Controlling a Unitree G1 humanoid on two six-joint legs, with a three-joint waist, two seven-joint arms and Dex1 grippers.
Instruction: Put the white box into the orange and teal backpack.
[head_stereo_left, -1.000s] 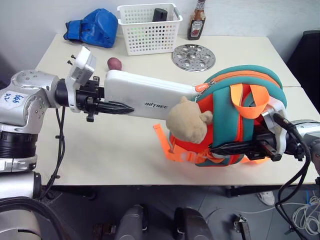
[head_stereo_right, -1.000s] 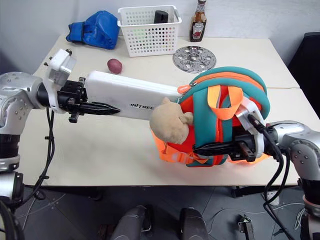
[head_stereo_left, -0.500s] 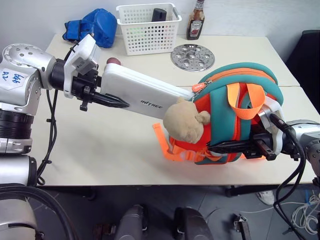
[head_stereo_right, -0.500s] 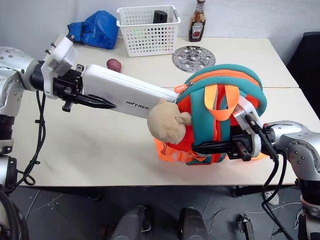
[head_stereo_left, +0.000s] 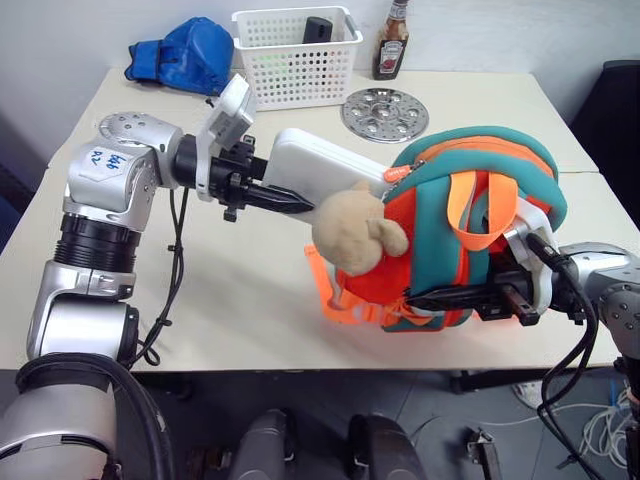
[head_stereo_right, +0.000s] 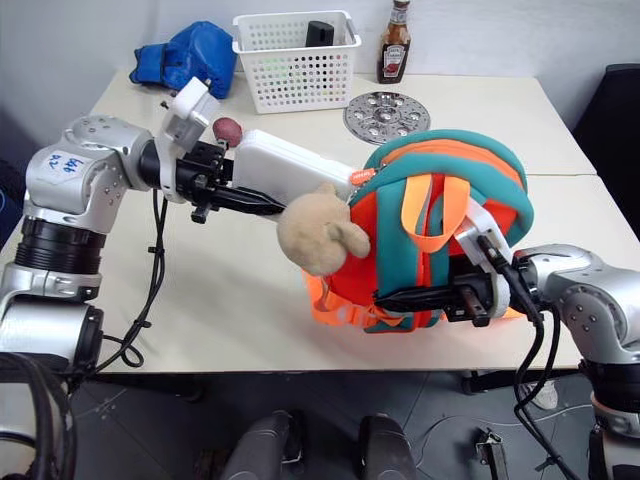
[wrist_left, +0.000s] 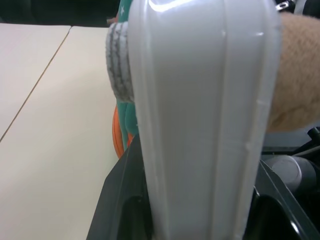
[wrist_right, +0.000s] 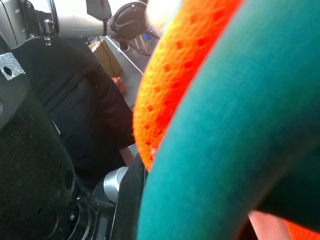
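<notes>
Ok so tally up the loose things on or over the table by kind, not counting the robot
Bags: 1, the orange and teal backpack
Boxes: 1, the white box
Baskets: 1, white basket
Bottles: 1, sauce bottle
Metal discs: 1, perforated plate
Blue fabric bundles: 1
Small reddish round items: 1
Black objects: 1, in the white basket
Total: 8

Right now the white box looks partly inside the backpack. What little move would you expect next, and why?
Probably a further push of the white box toward the robot's right, deeper into the orange and teal backpack. Much of the box remains outside the zipped opening, gripped at its outer end by the left hand, while the right hand clamps the backpack's lower edge to brace it.
</notes>
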